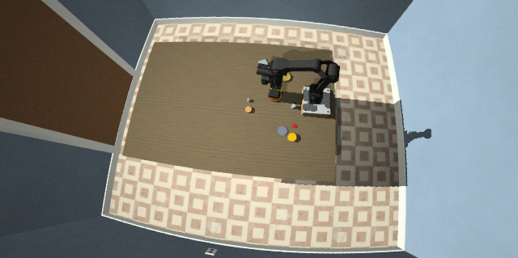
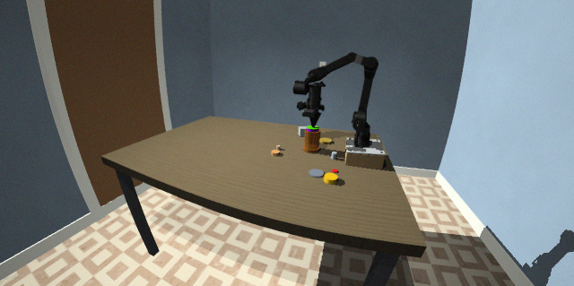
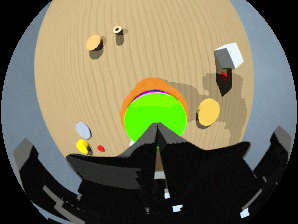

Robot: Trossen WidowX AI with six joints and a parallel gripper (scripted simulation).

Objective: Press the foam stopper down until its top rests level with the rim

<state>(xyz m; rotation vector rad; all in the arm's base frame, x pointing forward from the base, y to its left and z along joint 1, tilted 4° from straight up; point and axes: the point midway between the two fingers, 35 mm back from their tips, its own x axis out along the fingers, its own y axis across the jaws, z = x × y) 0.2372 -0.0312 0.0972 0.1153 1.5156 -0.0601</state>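
- My fingers (image 2: 314,125) are closed, tips down at the green stopper (image 2: 312,127) (image 3: 155,111).
- The orange jar (image 1: 275,99) (image 2: 312,141) (image 3: 154,84) stands upright on the counter (image 1: 202,100) (image 2: 224,156) (image 3: 165,50).
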